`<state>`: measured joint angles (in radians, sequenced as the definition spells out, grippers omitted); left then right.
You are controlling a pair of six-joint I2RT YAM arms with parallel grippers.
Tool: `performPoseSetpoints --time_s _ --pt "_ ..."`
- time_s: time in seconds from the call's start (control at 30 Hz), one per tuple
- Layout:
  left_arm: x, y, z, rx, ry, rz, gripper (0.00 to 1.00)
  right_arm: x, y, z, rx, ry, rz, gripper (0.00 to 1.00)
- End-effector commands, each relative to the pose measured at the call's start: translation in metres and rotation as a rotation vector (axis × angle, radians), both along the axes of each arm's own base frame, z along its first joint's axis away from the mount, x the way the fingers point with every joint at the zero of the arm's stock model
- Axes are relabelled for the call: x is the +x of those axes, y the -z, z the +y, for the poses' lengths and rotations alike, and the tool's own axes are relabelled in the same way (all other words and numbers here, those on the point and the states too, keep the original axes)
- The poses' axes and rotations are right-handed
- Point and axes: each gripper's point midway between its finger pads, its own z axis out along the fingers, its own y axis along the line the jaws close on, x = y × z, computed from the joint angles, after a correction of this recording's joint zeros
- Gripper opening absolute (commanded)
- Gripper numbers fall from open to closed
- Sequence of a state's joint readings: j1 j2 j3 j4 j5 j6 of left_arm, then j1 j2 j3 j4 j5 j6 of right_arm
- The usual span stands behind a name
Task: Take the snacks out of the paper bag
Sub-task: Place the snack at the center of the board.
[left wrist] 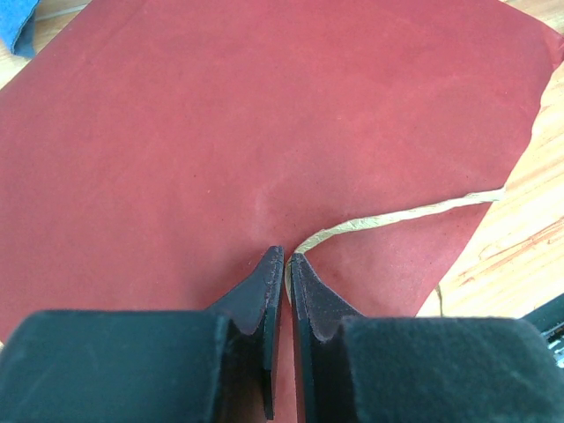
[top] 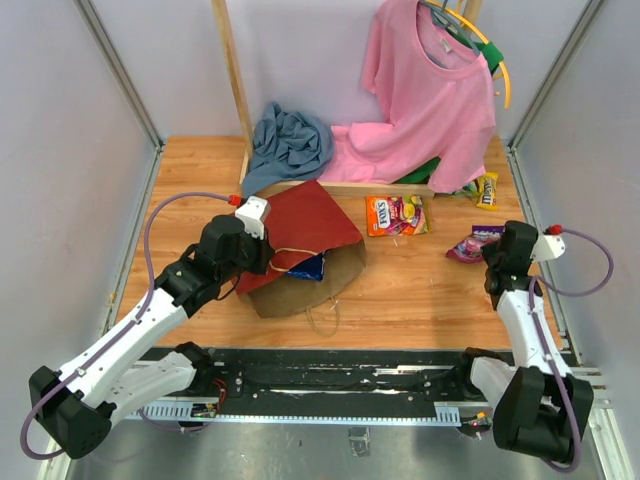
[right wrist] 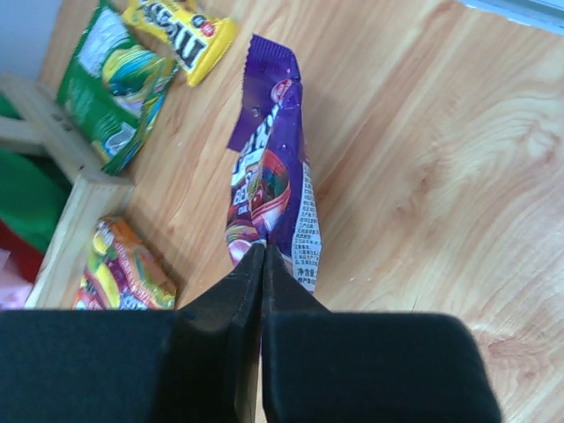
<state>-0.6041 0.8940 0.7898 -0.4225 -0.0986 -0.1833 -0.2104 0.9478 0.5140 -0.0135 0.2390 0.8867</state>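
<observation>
The paper bag (top: 305, 220) lies on its side with its red outer wall up. Its brown mouth gapes just under and beyond the fingertips of the left pincer (top: 268, 257). That pincer is clenched on the upper wall's handle. In its wrist view the two pads nearly meet on the handle, a pale strip (left wrist: 397, 216) that runs off to their right. We judge the handle is pinched there to keep the mouth propped open, so whatever is left inside can be reached. One blue packet (top: 312, 267) shows just past those fingertips, tucked under the raised wall and not yet out.

Well apart across the table (top: 420, 290), the right pincer (right wrist: 263, 251) is clamped on the near end of a purple packet (right wrist: 273, 176), which stretches straight ahead of its fingertips over the bare wood. We take this as a snack being set down away from the bag so the pile does not crowd the mouth.

The other snacks are already out. An orange packet (right wrist: 119, 269) sits to the left of the right pincer, just beside the wooden frame (right wrist: 70, 220). A green packet (right wrist: 119, 88) and a yellow packet (right wrist: 181, 31) lie ahead and to the left, close together.

Farther ahead of both pincers, the pink shirt (top: 430, 100) hangs and the blue-grey cloth (top: 290, 140) is heaped. Neither is part of the job. By our reckoning most of it is done, and the blue packet is the one we can see remaining.
</observation>
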Motion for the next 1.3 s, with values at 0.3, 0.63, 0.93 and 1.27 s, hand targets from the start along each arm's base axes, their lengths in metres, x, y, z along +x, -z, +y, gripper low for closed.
performPoseSetpoints --time_s 0.3,0.63,0.93,1.27 --pt "0.003 0.002 0.002 0.008 -0.010 0.001 0.13 -0.008 0.013 -0.014 0.035 0.397 0.088 0.01" --pt "0.002 0.003 0.001 0.007 -0.003 0.006 0.13 0.024 0.026 0.025 0.075 0.431 0.053 0.01" --pt "0.001 0.003 0.000 -0.004 0.004 0.006 0.13 0.058 0.038 0.032 0.067 0.447 0.047 0.01" --pt "0.000 0.002 -0.001 -0.007 0.008 0.004 0.14 0.063 0.037 0.055 0.097 0.252 0.036 0.93"
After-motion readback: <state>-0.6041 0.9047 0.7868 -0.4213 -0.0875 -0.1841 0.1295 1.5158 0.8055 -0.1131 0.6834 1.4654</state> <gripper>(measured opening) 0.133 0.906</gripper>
